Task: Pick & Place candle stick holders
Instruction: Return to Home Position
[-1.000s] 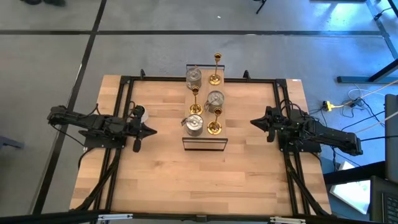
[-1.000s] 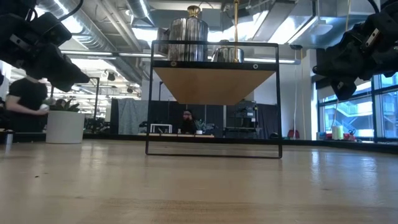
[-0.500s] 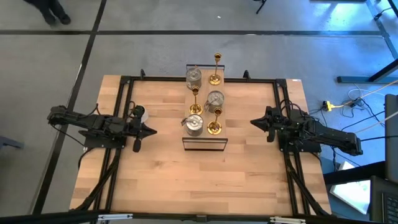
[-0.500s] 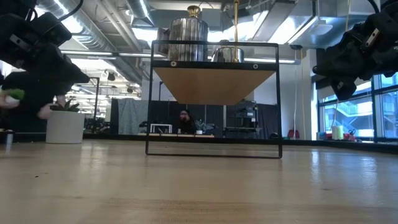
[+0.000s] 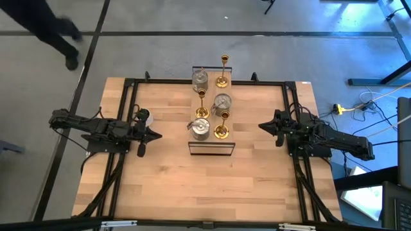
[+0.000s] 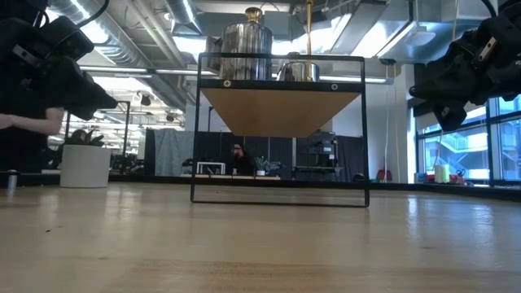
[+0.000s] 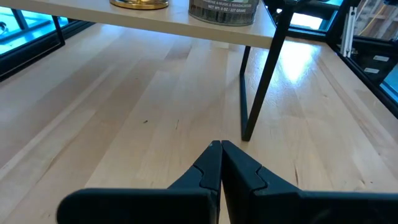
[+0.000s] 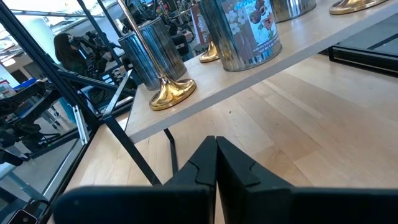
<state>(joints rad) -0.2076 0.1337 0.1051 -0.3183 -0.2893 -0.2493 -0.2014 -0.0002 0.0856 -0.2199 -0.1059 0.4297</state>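
Note:
Three slim gold candlesticks (image 5: 221, 126) (image 5: 201, 104) (image 5: 223, 72) and three squat silver holders (image 5: 201, 128) (image 5: 222, 102) (image 5: 200, 80) stand by their bases on a narrow raised wooden shelf with a black frame (image 5: 210, 148) at the table's middle. My left gripper (image 5: 158, 135) is shut and empty, left of the shelf. My right gripper (image 5: 260, 126) is shut and empty, right of it. The right wrist view shows a gold base (image 8: 172, 93) and a silver holder (image 8: 245, 31) on the shelf.
A small white pot with a green plant (image 5: 142, 116) stands beside my left arm. Black rails (image 5: 128, 109) run along the table's left and right sides. A person walks on the floor beyond the table's far left corner (image 5: 64, 38). Bare wood lies nearer than the shelf.
Both arms have kept still. A person has walked across the floor beyond the table's far left corner.

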